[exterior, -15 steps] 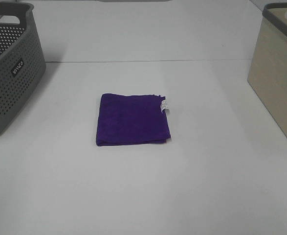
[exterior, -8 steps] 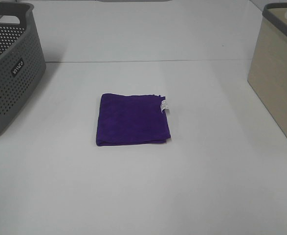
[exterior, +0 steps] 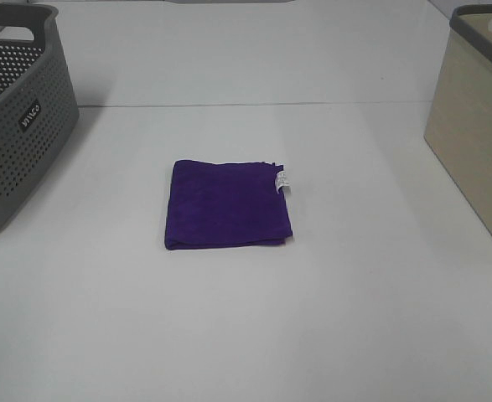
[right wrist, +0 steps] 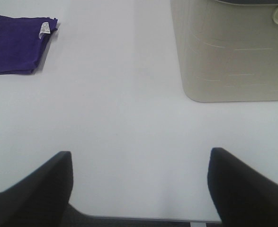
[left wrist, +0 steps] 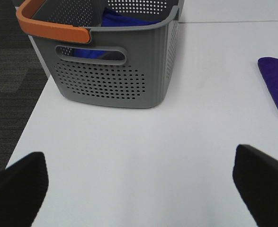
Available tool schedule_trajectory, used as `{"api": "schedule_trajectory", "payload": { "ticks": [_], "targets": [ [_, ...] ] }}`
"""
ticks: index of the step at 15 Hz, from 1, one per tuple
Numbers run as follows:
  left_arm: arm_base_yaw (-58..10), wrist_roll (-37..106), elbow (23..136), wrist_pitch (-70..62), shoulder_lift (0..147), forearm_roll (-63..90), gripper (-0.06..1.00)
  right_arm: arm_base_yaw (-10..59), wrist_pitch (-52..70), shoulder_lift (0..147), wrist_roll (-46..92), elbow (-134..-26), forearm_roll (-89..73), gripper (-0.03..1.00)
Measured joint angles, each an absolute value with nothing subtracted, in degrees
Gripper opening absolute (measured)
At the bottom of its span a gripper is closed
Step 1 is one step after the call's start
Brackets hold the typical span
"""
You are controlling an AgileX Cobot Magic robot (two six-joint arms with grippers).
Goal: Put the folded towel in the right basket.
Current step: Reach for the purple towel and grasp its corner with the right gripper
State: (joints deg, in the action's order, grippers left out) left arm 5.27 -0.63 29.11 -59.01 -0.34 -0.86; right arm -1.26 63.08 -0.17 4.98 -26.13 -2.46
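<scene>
White bench (exterior: 246, 335) carries everything. Left hand (left wrist: 139, 187): fingers spread wide, nothing btwn them, over bare bench; grey basket (left wrist: 115, 71) ahead of it w/ blue cloth (left wrist: 127, 20) inside. Right hand (right wrist: 141, 189): also spread wide, holding nothing, at the bench edge. Folded purple towel (exterior: 227, 204) lies flat mid-bench, white tag (exterior: 282, 181) on its right edge, well apart from both hands. Beige right basket (exterior: 476, 142) stands far right, well apart from towel.
</scene>
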Motion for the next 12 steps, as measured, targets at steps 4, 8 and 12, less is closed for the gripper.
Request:
{"api": "schedule_trajectory", "payload": {
  "ticks": [4, 8, 12],
  "targets": [
    [5.3, -0.6, 29.1, -59.0, -0.3, -0.9, 0.99, -1.3, 63.1, -0.2, 5.2, -26.1, -2.5, 0.9],
    [5.3, -0.6, 29.1, -59.0, -0.3, -0.9, 0.99, -1.3, 63.1, -0.2, 5.2, -26.1, -2.5, 0.98],
    [5.3, -0.6, 29.1, -59.0, -0.3, -0.9, 0.99, -1.3, 63.1, -0.2, 5.2, -26.1, -2.5, 0.99]
  ]
}}
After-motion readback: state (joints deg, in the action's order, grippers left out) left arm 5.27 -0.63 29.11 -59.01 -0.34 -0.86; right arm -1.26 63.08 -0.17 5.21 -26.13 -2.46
